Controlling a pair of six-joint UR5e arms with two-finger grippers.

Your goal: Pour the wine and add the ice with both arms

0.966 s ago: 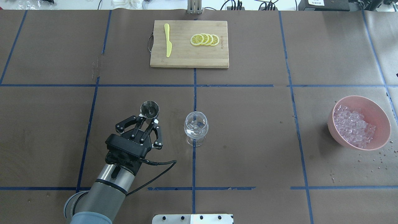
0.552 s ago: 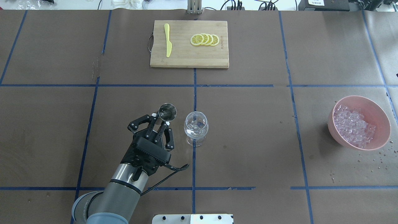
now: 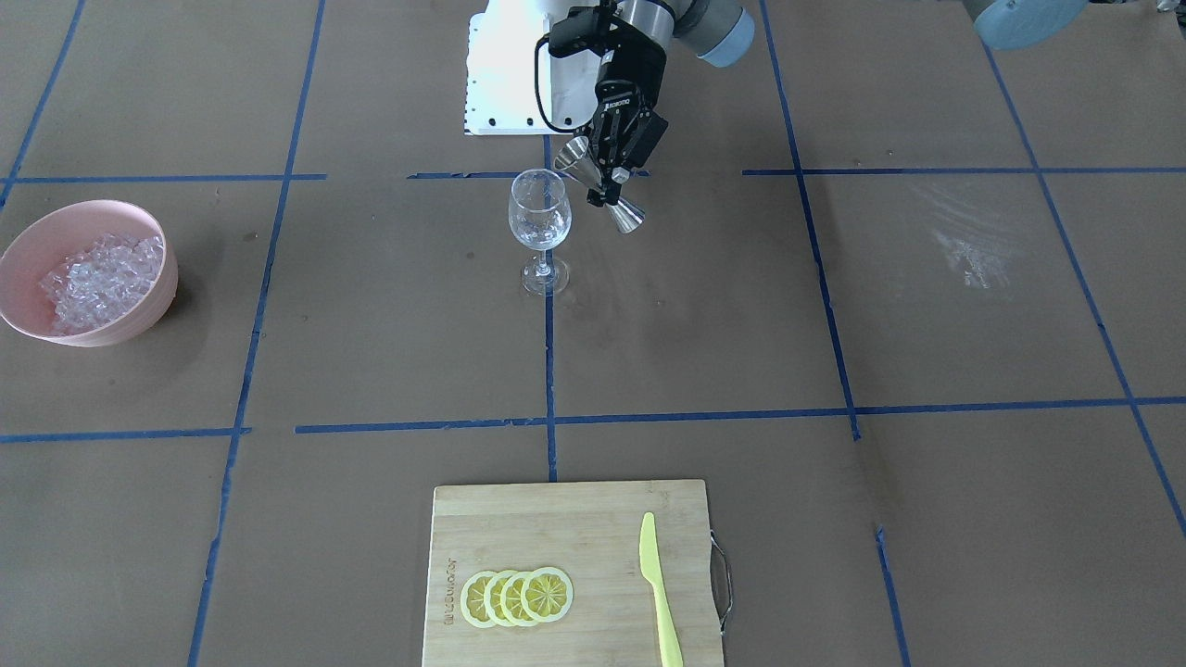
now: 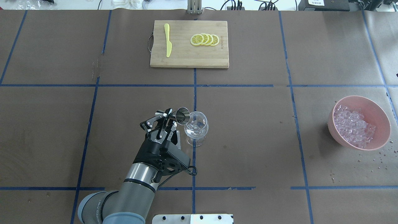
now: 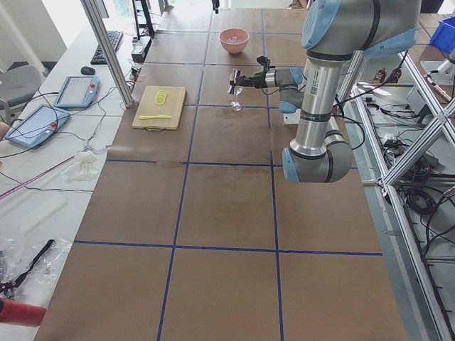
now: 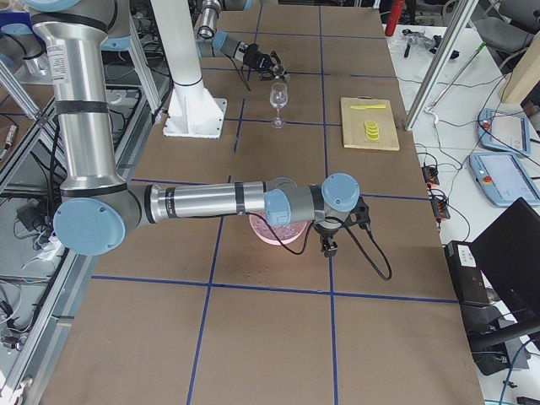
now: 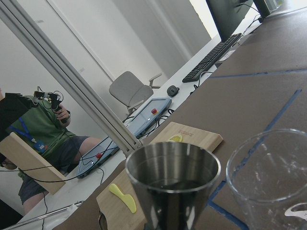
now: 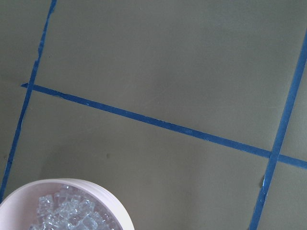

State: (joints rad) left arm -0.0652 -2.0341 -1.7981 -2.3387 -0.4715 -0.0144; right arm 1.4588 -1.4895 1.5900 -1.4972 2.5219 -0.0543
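While the left gripper (image 4: 169,116) clenches a steel jigger (image 4: 182,115) at its waist, the jigger lies tilted, its mouth close to the rim of the wine glass (image 4: 196,126) just beyond the fingertips. The ice (image 4: 353,126) sits heaped in a pink bowl (image 4: 381,115), well apart from that gripper and near the right gripper (image 6: 325,245); whether that one is clenched or released I cannot tell.
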